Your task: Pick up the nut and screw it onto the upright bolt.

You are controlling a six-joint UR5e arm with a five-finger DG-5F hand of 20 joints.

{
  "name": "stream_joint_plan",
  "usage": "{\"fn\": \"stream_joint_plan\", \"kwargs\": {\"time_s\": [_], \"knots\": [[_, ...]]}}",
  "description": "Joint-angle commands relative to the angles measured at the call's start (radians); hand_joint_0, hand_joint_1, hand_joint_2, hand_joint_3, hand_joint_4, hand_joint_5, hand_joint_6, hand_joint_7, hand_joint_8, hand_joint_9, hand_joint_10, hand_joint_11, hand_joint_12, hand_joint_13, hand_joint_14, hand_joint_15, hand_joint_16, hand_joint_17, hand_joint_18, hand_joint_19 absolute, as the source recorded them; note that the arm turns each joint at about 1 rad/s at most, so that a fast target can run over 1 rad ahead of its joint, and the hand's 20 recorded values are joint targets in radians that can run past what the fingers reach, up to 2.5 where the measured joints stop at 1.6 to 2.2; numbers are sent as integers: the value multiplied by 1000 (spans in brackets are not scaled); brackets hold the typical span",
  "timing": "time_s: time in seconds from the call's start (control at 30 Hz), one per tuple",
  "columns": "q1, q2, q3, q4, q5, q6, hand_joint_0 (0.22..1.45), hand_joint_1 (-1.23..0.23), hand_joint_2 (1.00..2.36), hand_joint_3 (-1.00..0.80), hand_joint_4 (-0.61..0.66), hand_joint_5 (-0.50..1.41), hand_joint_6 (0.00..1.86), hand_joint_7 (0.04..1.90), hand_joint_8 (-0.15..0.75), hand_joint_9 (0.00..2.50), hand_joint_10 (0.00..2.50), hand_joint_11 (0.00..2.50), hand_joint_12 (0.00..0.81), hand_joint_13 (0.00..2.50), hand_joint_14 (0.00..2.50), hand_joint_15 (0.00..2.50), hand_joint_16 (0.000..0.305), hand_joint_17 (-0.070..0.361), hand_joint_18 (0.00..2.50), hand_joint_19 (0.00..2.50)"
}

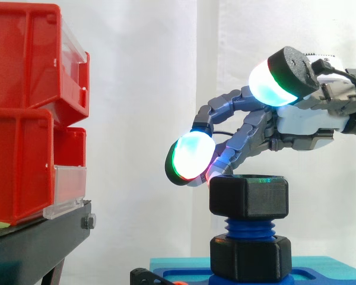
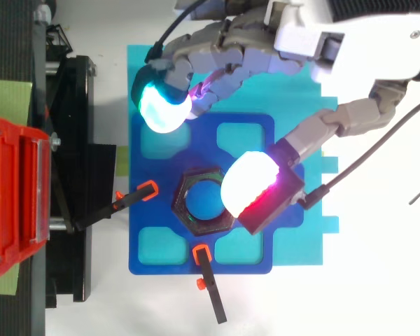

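While on bolt [image 1: 249,228], nut [image 1: 249,196] beneath hand [image 1: 308,122]

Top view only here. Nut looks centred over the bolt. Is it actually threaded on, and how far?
Observer: Side view has the nut level on the blue bolt, a few threads bare below it.
Operator: Big pad over the nut, touching?
Observer: No. The hand holds that pad well above the nut, a clear gap between.
Operator: The other pad, how high?
Observer: It hangs about level with the nut's top face.
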State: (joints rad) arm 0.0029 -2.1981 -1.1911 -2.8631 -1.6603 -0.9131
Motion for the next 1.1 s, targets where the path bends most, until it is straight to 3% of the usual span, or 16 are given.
{"fn": "stream_joint_plan", "kwargs": {"time_s": [0.0, 0.27, 0.8, 1.07], "knots": [[17, 0, -10, 4, 4, 3, 430, -421, 1000, -500, 199, -119, 503, 749, 282, 853, 0, 0, 379, 466, 0, 0, 51, 114, 182, 52], [37, 0, -31, 24, 8, 19, 427, -418, 1000, -500, 204, -110, 503, 744, 279, 834, 0, 0, 378, 400, 0, 0, 50, 112, 103, 22], [49, 0, -31, 4, 8, 19, 419, -429, 1000, -500, 187, -129, 502, 743, 280, 742, 0, 0, 389, 326, 0, 0, 52, 117, 0, 10], [52, 0, -31, -1, 8, 19, 427, -436, 1000, -500, 242, -80, 504, 894, 295, 815, 0, 0, 384, 376, 0, 0, 51, 114, 56, 17]]}}
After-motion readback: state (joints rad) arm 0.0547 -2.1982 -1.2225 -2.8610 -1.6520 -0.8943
